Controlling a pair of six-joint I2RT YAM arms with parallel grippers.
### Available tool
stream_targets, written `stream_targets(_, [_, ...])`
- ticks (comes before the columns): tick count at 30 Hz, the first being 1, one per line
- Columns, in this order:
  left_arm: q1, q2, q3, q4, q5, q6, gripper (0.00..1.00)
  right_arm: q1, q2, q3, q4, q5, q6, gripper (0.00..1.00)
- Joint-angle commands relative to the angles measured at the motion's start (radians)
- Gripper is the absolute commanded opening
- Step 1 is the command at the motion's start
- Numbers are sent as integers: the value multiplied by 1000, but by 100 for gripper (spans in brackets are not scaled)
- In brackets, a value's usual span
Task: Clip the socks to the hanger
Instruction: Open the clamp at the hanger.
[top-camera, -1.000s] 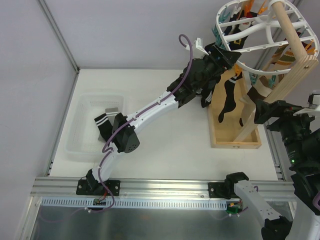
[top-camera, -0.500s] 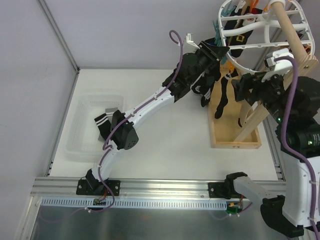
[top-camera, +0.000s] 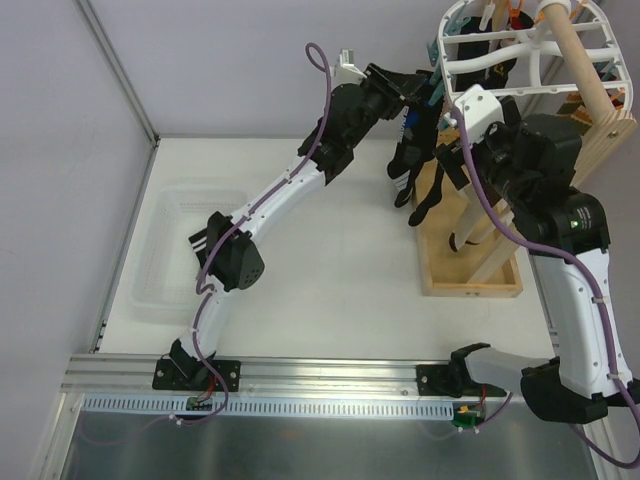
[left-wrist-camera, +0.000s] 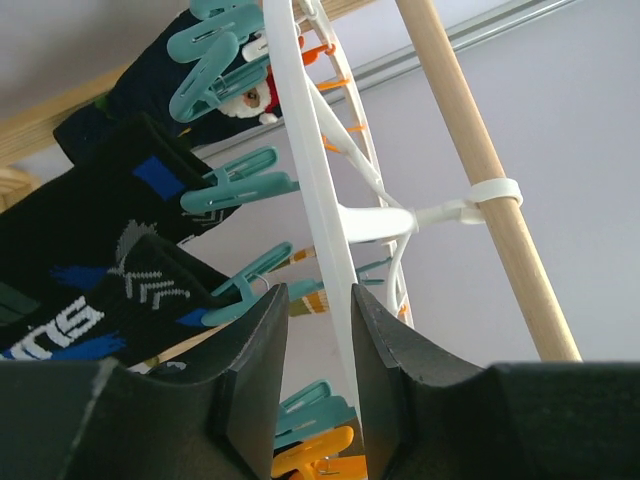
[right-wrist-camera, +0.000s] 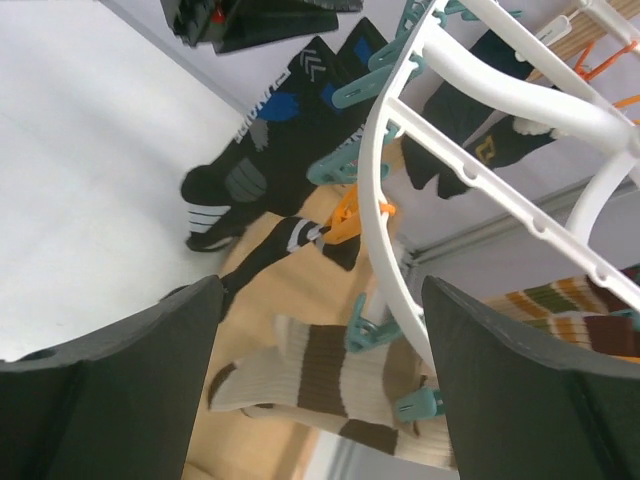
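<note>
pale walls (top-camera: 250, 60) behind; left gripper (left-wrist-camera: 318, 295) is part open beside white plastic oval hanger (left-wrist-camera: 300, 150), right gripper (right-wrist-camera: 322, 290) gapes empty.

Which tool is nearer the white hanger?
Left. The left tool is close to the hanger rim with its fingers part open; the right tool is open, facing the rim without touching.

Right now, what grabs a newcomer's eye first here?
The white hanger stands out up at the far right, ringed with teal pegs and carrying black socks. The left gripper reaches up with its fingers part open near the hanger's rim. The right gripper hovers wide open right beside the frame.
</note>
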Motion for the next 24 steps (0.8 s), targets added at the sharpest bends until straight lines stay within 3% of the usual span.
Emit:
stream_targets(1, [7,-82,22,30,61,17,31,36,21,56,7,149,-140,85])
stream_targets(3, [8,-92,17,30,81,37,32,40,42,69,10,209,-146,84])
stream_targets(7, [12,-120,-9,33,119,98,34,42,56,61,37,298,-169,67])
stream_targets(9, [12,-132,-24,33,138,118,35,42,64,66,39,326,-175,64])
stream_targets(19, [13,-158,-78,57,204,151,41,40,62,4,34,438,-250,66])
stream_targets(24, [13,-166,-89,68,214,166,45,28,69,0,49,459,-257,73])
